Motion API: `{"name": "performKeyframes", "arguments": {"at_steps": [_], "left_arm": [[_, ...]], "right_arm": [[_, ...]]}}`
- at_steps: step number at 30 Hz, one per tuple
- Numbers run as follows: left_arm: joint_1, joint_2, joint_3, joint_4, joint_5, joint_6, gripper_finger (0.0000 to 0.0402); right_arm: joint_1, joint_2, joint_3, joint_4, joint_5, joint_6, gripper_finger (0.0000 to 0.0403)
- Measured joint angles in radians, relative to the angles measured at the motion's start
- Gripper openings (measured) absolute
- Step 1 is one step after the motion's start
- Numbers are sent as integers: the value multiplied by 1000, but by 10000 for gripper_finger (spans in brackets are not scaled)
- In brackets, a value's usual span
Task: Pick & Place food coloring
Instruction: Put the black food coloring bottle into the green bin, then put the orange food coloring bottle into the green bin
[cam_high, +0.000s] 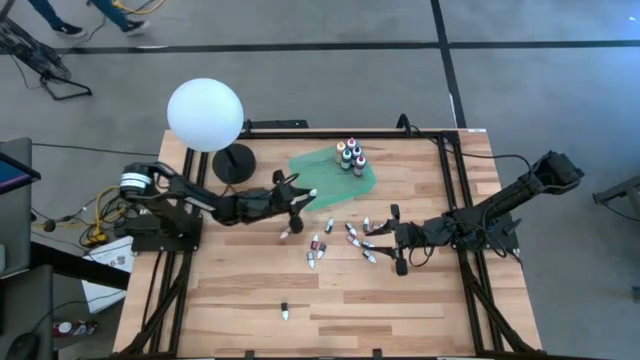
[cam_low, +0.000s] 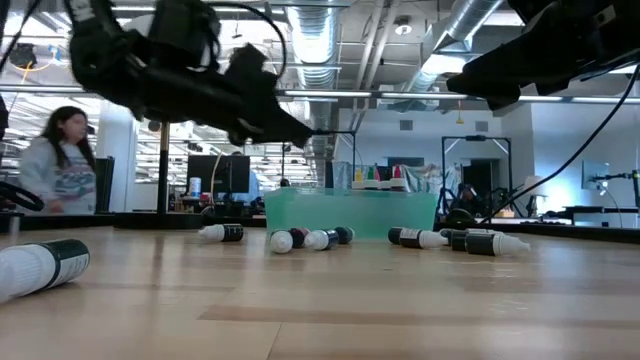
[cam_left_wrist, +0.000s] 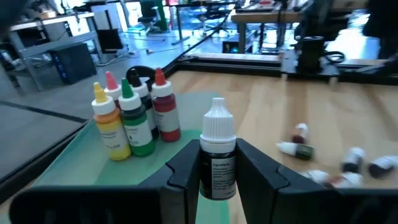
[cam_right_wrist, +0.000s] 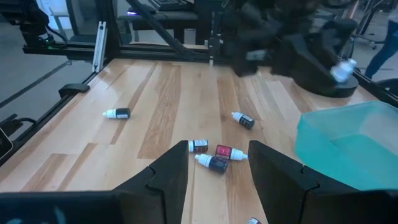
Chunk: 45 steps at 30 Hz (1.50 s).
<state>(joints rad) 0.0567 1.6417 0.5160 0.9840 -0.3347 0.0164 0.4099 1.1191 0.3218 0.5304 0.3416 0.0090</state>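
My left gripper is shut on a small dark food coloring bottle with a white cap, beside the left edge of the deep green bin. Several bottles, among them yellow, green and red, stand upright in the bin. More bottles lie on their sides on the wood. One lies alone near the front. My right gripper is open, well above the scattered bottles, touching none. My left gripper pinches the dark bottle by its labelled body between the two fingers; the white cap stands out above them. The fingers come from the table's left, slanting slightly down. The bottle is upright and lifted clear of the table.
A white globe lamp on a black base stands at the far left of the table. Black frame rails border the tabletop. Bare wood lies toward the near edge. A person stands in the room beyond.
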Motion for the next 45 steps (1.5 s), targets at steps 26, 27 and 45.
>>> {"name": "performKeyframes", "arguments": {"at_steps": [26,27,45], "left_arm": [[112,64,58,-99,46,-95,105],[104,55,58,-99,73,-88,105],[-225,-264,58,-619,181,-60,105]], "right_arm": [[-14,0,0,-91,0,79,159],[-24,0,0,-121,4,100,159],[-201,0,108,-700,-37,262,159]]}}
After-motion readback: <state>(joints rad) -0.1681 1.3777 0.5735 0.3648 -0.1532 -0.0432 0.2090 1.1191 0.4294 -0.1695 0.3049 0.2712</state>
